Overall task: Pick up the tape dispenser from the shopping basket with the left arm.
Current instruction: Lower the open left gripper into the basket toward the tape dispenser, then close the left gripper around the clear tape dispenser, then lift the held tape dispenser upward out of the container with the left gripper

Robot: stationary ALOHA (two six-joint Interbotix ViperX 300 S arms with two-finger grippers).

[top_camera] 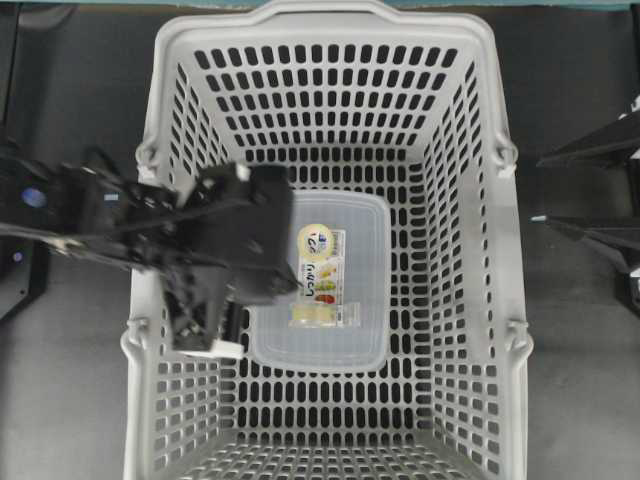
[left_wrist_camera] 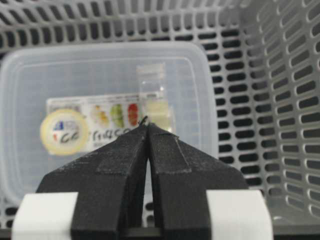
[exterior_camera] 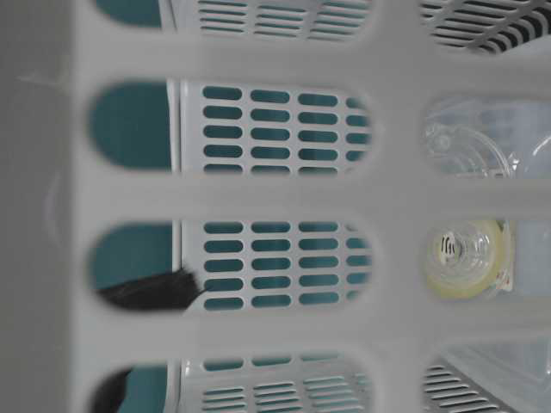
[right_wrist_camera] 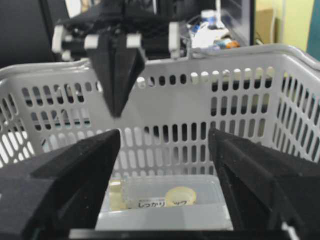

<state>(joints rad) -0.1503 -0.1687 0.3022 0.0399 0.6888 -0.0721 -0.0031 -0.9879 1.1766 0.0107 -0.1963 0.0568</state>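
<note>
The light-grey shopping basket (top_camera: 470, 250) fills the overhead view. A frosted food container (top_camera: 350, 250) lies on its floor. The small clear tape dispenser (top_camera: 322, 315) with its pale yellow roll lies on the container lid beside the printed label. It also shows in the left wrist view (left_wrist_camera: 156, 102), the table-level view (exterior_camera: 465, 258) and the right wrist view (right_wrist_camera: 116, 195). My left gripper (top_camera: 285, 262) is shut and empty. It points down inside the basket's left side, above the dispenser and apart from it (left_wrist_camera: 148, 125) (right_wrist_camera: 116, 112). My right gripper (top_camera: 538, 190) is open and empty outside the basket's right wall (right_wrist_camera: 164, 135).
The basket's slotted walls (left_wrist_camera: 280, 100) stand close around the container on all sides. Grey handles hinge at the rim (top_camera: 505, 155). The left arm's black body reaches over the left wall (top_camera: 150, 225). A dark table lies around the basket (top_camera: 580, 400).
</note>
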